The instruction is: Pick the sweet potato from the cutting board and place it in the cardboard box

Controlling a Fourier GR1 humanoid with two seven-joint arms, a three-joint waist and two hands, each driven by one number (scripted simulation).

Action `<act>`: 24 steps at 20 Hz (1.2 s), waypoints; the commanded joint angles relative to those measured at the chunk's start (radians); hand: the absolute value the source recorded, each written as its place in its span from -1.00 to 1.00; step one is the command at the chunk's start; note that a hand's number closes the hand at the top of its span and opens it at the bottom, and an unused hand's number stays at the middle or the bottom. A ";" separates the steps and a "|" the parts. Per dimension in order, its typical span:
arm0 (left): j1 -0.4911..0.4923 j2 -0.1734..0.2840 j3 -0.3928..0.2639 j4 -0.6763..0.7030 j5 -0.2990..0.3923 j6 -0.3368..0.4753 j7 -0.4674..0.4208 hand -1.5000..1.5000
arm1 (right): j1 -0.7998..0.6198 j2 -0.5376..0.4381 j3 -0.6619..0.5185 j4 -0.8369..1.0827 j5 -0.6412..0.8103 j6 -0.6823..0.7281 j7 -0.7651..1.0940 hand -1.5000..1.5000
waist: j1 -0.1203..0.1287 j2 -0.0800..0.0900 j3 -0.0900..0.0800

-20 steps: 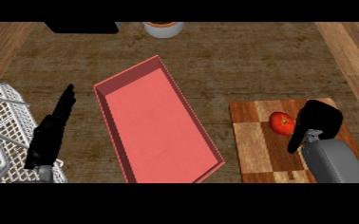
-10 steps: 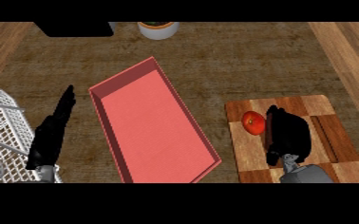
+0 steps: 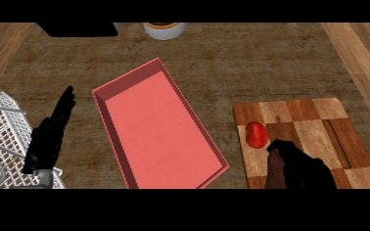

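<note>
The sweet potato (image 3: 256, 134), small, firm and probably smooth-skinned, lies near the cutting board's (image 3: 318, 122) left edge. The right hand (image 3: 295, 169) sits just beside it, fingers uncurled, holding nothing. Best grasped across its narrow middle.

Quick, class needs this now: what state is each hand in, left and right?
Left hand: open, fingers straight, resting at the view's left edge, holding nothing.
Right hand: over the cutting board beside the sweet potato; open or closed cannot be told.
</note>
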 commanded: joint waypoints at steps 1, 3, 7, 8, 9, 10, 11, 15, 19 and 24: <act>0.020 0.003 0.001 -0.018 0.000 -0.008 -0.009 0.00 | 0.033 0.038 0.064 -0.192 -0.044 -0.053 -0.038 1.00 | 0.007 -0.001 0.001; 0.000 -0.025 -0.012 0.009 -0.009 0.008 -0.001 0.00 | -0.003 0.069 0.092 -0.214 -0.060 -0.100 -0.077 1.00 | 0.009 0.002 0.002; 0.010 0.014 -0.006 -0.061 0.001 -0.030 0.048 0.00 | -0.014 0.077 0.144 -0.399 -0.133 -0.028 -0.084 1.00 | 0.016 0.000 0.001; -0.033 -0.036 -0.017 0.032 -0.029 0.012 -0.014 0.00 | -0.116 0.118 0.109 -0.333 -0.156 0.002 -0.080 1.00 | 0.019 0.007 0.001; -0.005 -0.037 -0.037 -0.081 -0.035 0.017 0.068 0.00 | -0.050 0.108 0.158 -0.372 -0.129 -0.031 -0.085 1.00 | 0.018 0.003 0.002; 0.016 -0.020 -0.017 -0.056 -0.016 -0.008 0.031 0.00 | -0.198 0.192 0.157 -0.323 -0.105 0.032 -0.024 1.00 | 0.030 0.006 0.000; 0.025 -0.013 -0.007 -0.034 -0.014 -0.022 -0.008 0.00 | -0.192 0.200 0.185 -0.344 -0.102 0.055 -0.011 1.00 | 0.025 0.005 0.000; -0.025 -0.061 -0.031 0.027 -0.055 0.011 -0.010 0.00 | -0.444 0.303 0.173 -0.277 -0.131 0.159 0.141 1.00 | 0.027 0.008 0.000; -0.027 -0.027 -0.006 -0.053 -0.039 -0.019 0.060 0.00 | -0.644 0.306 0.226 -0.105 -0.175 0.067 0.343 1.00 | 0.034 0.006 0.000; -0.084 -0.036 0.031 0.084 -0.037 -0.030 -0.039 0.00 | -0.814 0.307 0.128 0.127 -0.283 0.013 0.312 1.00 | 0.029 0.009 0.000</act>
